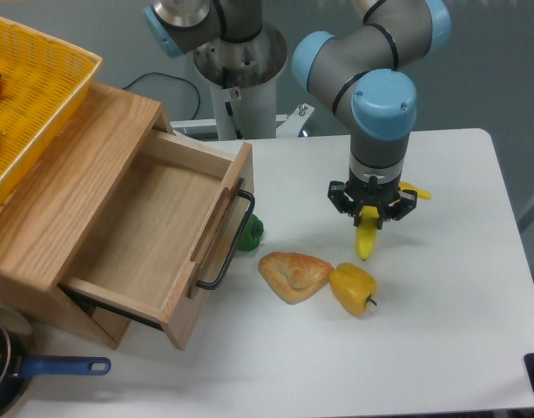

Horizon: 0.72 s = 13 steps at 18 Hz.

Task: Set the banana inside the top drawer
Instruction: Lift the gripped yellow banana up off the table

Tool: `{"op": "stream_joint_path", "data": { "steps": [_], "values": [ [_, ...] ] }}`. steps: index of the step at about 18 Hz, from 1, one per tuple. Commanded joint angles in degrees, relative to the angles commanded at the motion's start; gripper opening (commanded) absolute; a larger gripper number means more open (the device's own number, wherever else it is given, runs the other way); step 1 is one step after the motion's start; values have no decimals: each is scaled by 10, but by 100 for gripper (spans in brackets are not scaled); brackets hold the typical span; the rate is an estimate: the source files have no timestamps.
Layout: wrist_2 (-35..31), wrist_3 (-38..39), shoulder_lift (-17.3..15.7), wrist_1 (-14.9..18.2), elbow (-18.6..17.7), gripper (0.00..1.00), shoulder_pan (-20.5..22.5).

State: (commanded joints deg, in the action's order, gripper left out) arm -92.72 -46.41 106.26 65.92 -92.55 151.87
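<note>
The surface (441,296) is white, w/ a wood cabinet (66,174) at the left edge. The top drawer (153,226) is pulled wide open, nothing seen inside, black bar handle (227,244) facing the arm. A yellow basket (31,96) sits on the cabinet top. The arm (371,78) is raised at centre-right. A pastry (293,275) and a yellow pepper (354,288) lie near the banana's lower tip; a green item (249,232) is partly hidden behind the drawer front. The pincer (369,211) is closed on the banana (366,239), approx mid-length, both ends showing either side of it. Whether it's lifted off the surface can't be told. Step judged: grasp made, transport pending. Next needed: carry left over the drawer opening, lower, release.
</note>
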Motion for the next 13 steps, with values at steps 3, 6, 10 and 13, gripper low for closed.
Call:
{"op": "stream_joint_path", "data": {
  "steps": [3,6,10,13],
  "values": [
    [-3,1,-2,-1,-1,9,0],
    [-3,0,-7,0,-1,9,4],
    [-2,2,-9,1,3,9,7],
    [-2,2,-16,13,8,9,10]
  ]
}}
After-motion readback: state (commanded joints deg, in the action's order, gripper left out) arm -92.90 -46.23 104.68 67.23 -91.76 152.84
